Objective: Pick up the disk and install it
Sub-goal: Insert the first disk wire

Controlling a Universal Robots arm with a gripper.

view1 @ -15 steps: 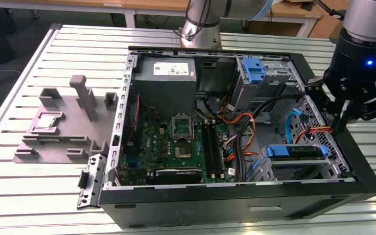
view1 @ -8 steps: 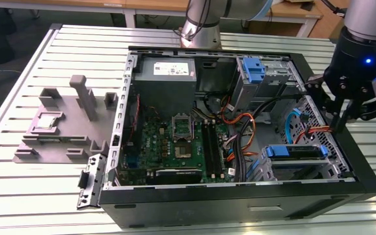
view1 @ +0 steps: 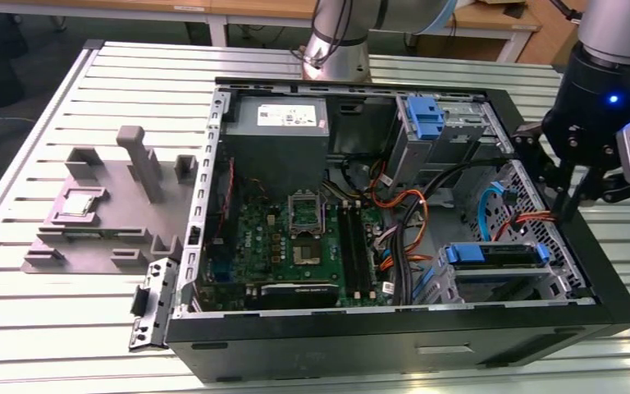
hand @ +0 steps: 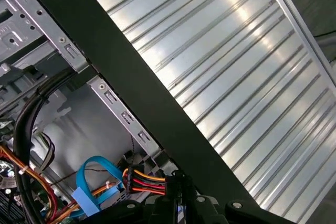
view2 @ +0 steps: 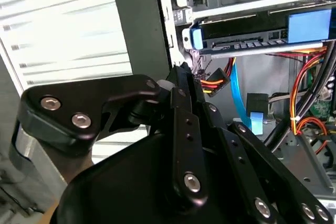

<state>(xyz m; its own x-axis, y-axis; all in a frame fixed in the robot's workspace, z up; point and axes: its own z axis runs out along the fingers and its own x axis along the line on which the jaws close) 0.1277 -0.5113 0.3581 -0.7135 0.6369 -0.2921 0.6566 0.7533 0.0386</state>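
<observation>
While arm hangs upright over case edge (view1: 577, 246), fingers (view1: 573, 190) clenched, holding cables, disk (view1: 495, 254) seated.

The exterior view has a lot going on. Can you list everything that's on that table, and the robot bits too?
Computer case: one, black, open, lying on the table.
Motherboard: one, green, on the case floor.
Power supply box: one, grey with white label, far corner of the case.
Disk: one, blue bracket showing, in the bay at the case's near corner on the exterior view's right.
Blue caddy: one, far side of the case.
Cables: several, orange, black and blue, across the case middle.
Fixture block: one, grey, on the exterior view's left.
Table: one, slatted metal.
Robot arm: one, silver base behind the case.
Gripper: one, black, at the case's edge on the exterior view's right.
</observation>
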